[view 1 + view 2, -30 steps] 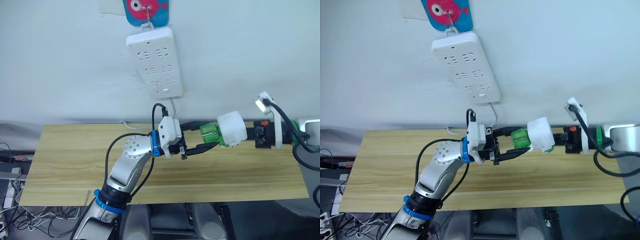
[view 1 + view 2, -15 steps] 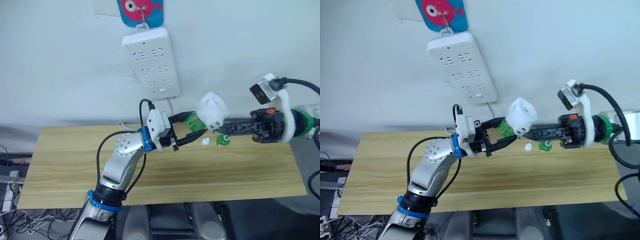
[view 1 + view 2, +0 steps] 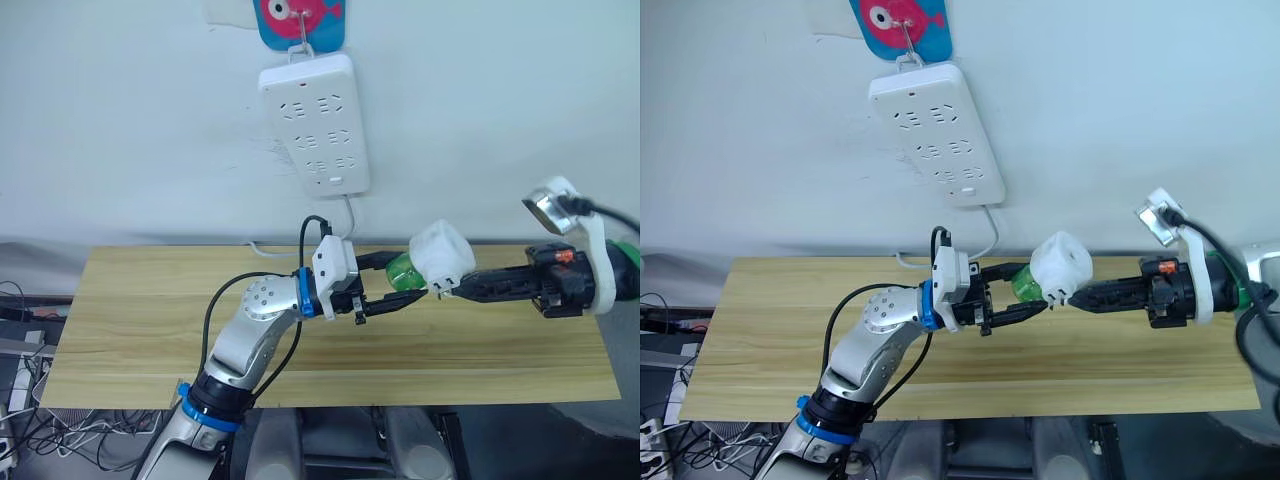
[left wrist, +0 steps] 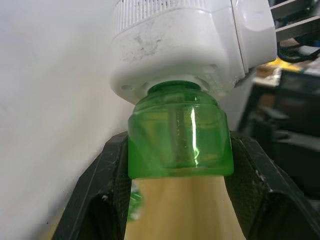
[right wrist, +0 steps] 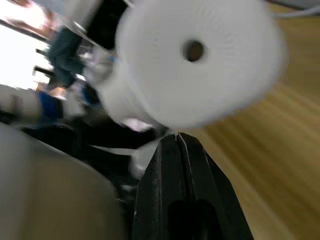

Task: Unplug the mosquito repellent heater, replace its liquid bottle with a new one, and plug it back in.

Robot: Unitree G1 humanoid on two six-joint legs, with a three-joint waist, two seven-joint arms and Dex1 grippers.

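Midair, above the wooden worktop [image 3: 130, 330]: only the left arm on the assembly.
Left gripper [image 3: 392, 286] has its jaws clamped on the green liquid bottle [image 4: 180, 135], screwed into the mosquito repellent heater [image 3: 441, 255]. Right gripper [image 3: 447, 287] is by the heater's plug side, jaws shut and empty. White power strip [image 3: 315, 122] hangs on the wall above, sockets vacant.

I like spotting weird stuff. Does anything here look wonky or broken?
Nothing looks broken or spilled. One odd thing: the power strip hangs crooked on the wall. The heater with its green bottle is in mid-air above the table, tilted sideways, the left end effector shut on the bottle.
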